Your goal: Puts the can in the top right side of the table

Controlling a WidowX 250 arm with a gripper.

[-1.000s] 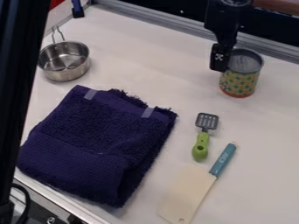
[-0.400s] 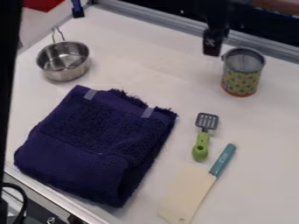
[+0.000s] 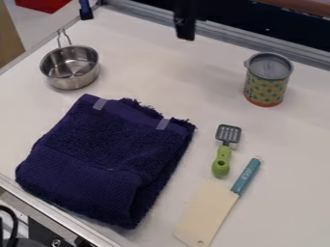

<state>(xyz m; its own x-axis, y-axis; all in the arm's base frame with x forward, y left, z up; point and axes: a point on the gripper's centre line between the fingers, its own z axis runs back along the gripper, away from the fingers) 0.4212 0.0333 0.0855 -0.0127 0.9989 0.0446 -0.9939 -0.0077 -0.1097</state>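
Note:
My gripper point(image 3: 185, 32) hangs near the table's back edge at top centre, well to the left of the can and apart from it. The can point(image 3: 266, 86), patterned in yellow and green with a red base rim and a grey top, stands upright on the upper right part of the white table point(image 3: 193, 82).
A dark blue folded towel point(image 3: 106, 159) covers the left middle. A steel pan point(image 3: 71, 77) sits at the upper left. A green-handled spatula point(image 3: 222, 161) and a cleaver with a blue handle point(image 3: 245, 177) lie at the lower right. A metal rail runs behind.
My gripper has left the can's left side, rising and moving left along the back edge. The can stays upright in nearly the same spot. The black arm part at the left has gone from view.

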